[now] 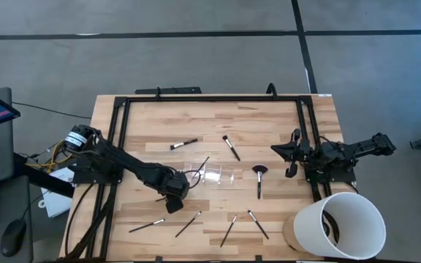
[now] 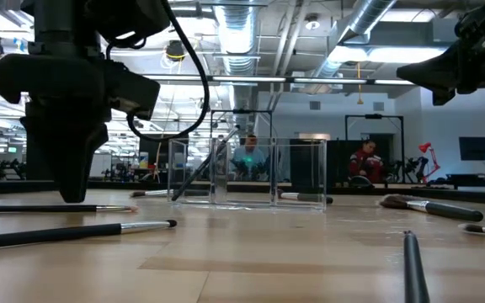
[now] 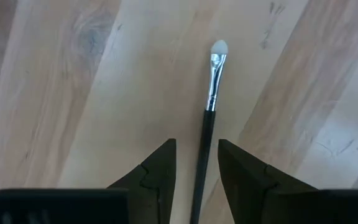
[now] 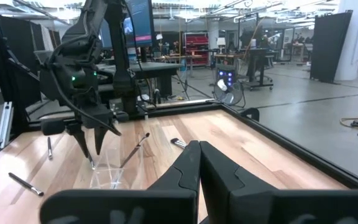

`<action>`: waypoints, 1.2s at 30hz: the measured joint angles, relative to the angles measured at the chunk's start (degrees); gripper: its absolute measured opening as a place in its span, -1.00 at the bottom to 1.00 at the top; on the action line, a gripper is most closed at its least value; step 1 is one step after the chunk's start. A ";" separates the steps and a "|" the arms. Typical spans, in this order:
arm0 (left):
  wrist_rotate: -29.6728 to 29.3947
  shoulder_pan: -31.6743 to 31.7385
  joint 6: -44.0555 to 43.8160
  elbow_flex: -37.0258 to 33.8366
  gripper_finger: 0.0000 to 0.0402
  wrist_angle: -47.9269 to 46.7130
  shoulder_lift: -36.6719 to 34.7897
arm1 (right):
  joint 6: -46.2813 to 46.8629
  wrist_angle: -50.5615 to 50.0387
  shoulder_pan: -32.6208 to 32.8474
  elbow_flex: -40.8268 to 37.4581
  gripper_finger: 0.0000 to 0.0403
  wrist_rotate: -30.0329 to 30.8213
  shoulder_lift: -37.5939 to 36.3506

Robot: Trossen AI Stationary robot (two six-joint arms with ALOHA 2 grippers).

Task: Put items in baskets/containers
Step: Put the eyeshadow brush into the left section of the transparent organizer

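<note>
Left gripper [image 3: 196, 180] straddling a makeup brush [image 3: 207, 118], jaws apart, not pinching.

My fingers [image 3: 151, 174] stand either side of the dark handle on the table [image 1: 218, 219]; its silver ferrule and pale tip point away at 12 o'clock. Further out, the clear tray [image 1: 212, 175] sits mid-table with one brush leaning in it, fan brush [image 1: 259, 177] at its 3 o'clock. My right gripper [image 4: 199, 163] waits at the table's 3 o'clock edge, jaws pressed together, holding nothing.

Nine thin brushes [image 1: 183, 144] with one of them a fan brush [image 1: 259, 175], one clear tray [image 1: 216, 176], one big white bucket [image 1: 349, 223], one wooden table [image 1: 269, 120], two dark robot arms [image 1: 134, 172], two people [image 2: 365, 162] far behind
</note>
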 joint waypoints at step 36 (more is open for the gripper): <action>-0.61 -2.33 -1.48 -4.70 -0.45 4.05 -1.62 | 0.10 0.00 0.02 0.00 -1.00 -0.15 0.00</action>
